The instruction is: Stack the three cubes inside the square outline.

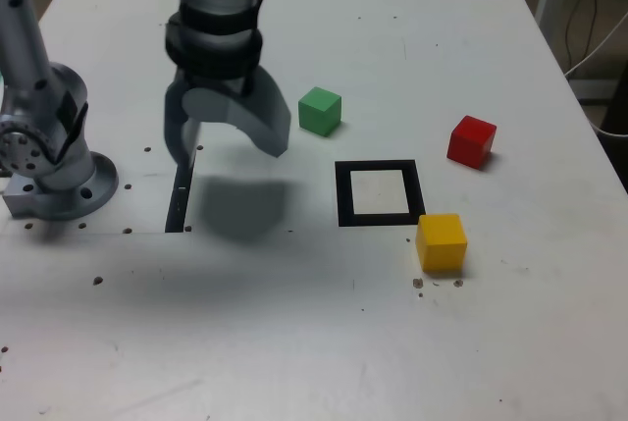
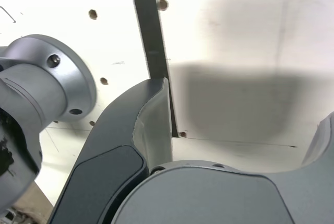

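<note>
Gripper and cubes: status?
Gripper open, empty, above bare table beside the black strip. Green cube, red cube, yellow cube all outside the square outline. Outline unobstructed.

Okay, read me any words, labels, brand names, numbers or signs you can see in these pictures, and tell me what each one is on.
None can be read in either view.
The green cube, red cube and yellow cube show plain faces.
The gripper and the table carry no visible lettering.

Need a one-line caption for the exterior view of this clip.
Open, empty end effector hovers over the table, with green cube, red cube and yellow cube scattered around the empty square outline.
</note>
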